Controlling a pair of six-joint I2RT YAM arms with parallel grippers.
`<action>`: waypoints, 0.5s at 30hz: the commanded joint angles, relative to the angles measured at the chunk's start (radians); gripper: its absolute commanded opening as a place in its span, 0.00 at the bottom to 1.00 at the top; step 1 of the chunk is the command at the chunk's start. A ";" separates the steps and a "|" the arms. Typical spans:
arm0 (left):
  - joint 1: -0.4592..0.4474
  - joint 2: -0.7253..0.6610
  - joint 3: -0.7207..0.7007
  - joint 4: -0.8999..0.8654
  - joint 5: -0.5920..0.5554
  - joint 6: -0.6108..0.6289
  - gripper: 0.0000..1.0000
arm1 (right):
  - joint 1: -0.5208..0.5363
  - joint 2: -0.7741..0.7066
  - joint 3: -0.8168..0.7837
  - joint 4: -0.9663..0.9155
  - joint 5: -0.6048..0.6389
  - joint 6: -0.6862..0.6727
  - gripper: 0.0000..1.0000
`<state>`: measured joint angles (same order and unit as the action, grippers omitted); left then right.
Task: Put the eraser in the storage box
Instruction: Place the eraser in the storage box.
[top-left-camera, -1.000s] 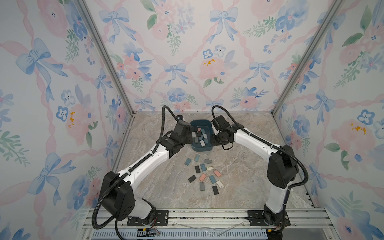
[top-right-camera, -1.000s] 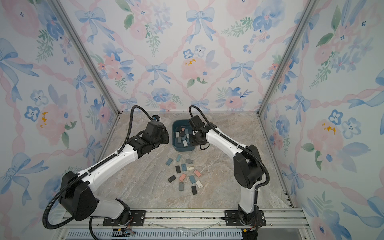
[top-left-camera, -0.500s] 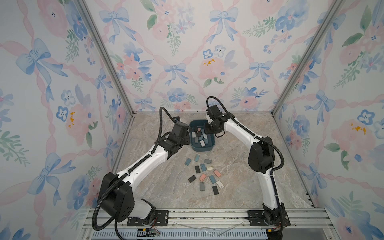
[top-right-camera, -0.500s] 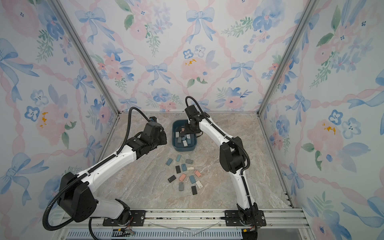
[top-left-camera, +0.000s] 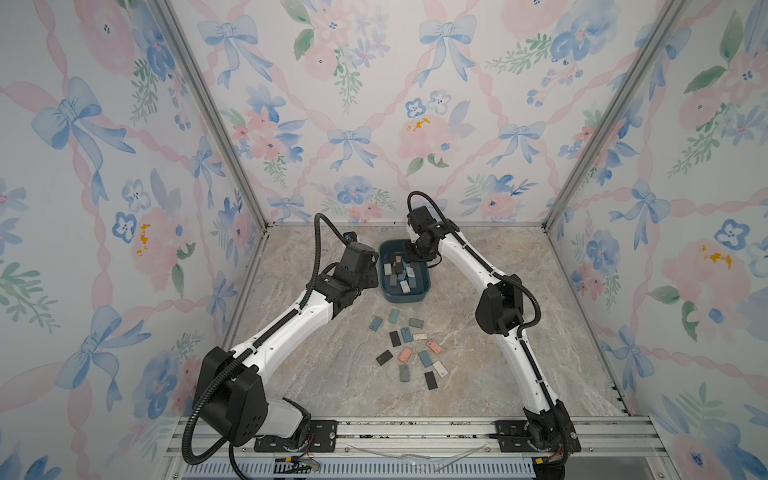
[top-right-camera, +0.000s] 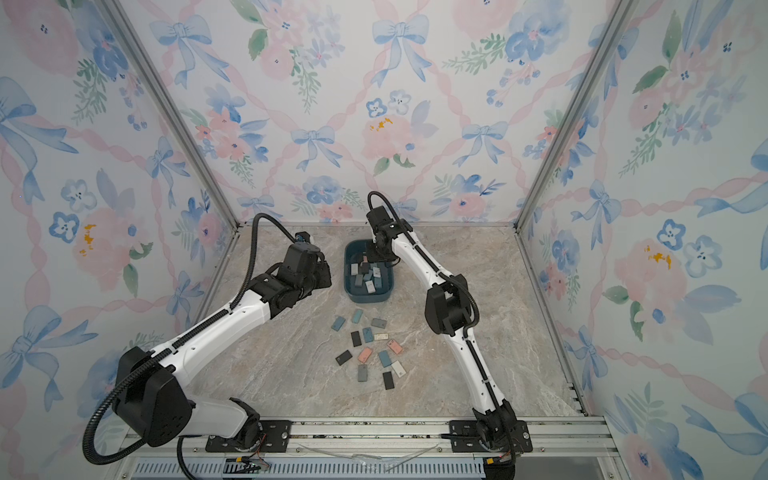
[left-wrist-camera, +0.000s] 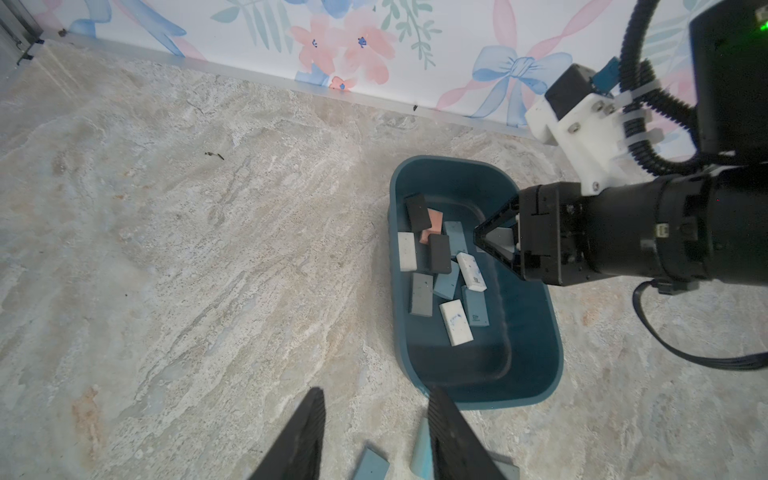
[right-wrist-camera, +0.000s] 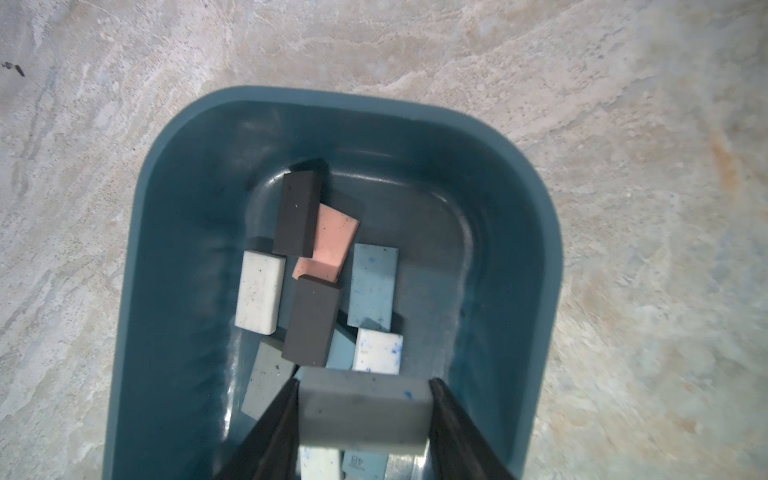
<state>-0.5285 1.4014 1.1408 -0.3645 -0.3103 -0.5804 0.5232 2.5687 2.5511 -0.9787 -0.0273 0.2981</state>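
Observation:
The storage box (top-left-camera: 405, 300) (top-right-camera: 368, 299) is a dark teal tub at the back of the table, with several erasers lying in it. My right gripper (right-wrist-camera: 365, 409) hangs over the far end of the box (right-wrist-camera: 137, 249) and is shut on a grey eraser (right-wrist-camera: 365, 415), held crosswise above the ones inside. The left wrist view shows the same right gripper (left-wrist-camera: 482, 241) with the eraser (left-wrist-camera: 502, 237) over the box (left-wrist-camera: 490, 401). My left gripper (left-wrist-camera: 376, 419) stands open just left of the box's near end, nothing between its fingers.
Several loose erasers, blue, black, grey, pink and white, lie scattered in front of the box (top-left-camera: 405, 355) (top-right-camera: 365, 354). Two blue ones (left-wrist-camera: 372, 465) lie on the table under my left gripper. Floral walls close the back and both sides.
My right gripper has swung with the grey eraser from the box's right side to over its far end. My left gripper has barely moved, still just left of the box.

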 joint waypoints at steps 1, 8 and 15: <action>0.008 -0.030 -0.014 -0.005 -0.001 -0.010 0.44 | -0.013 0.024 0.037 -0.019 -0.011 -0.007 0.50; 0.010 -0.036 -0.021 -0.005 0.000 -0.013 0.44 | -0.011 0.039 0.037 0.008 -0.016 0.004 0.52; 0.010 -0.054 -0.035 -0.006 -0.004 -0.022 0.44 | -0.014 0.052 0.038 0.023 -0.019 0.017 0.52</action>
<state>-0.5285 1.3769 1.1236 -0.3645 -0.3103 -0.5858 0.5194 2.6022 2.5580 -0.9634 -0.0319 0.3027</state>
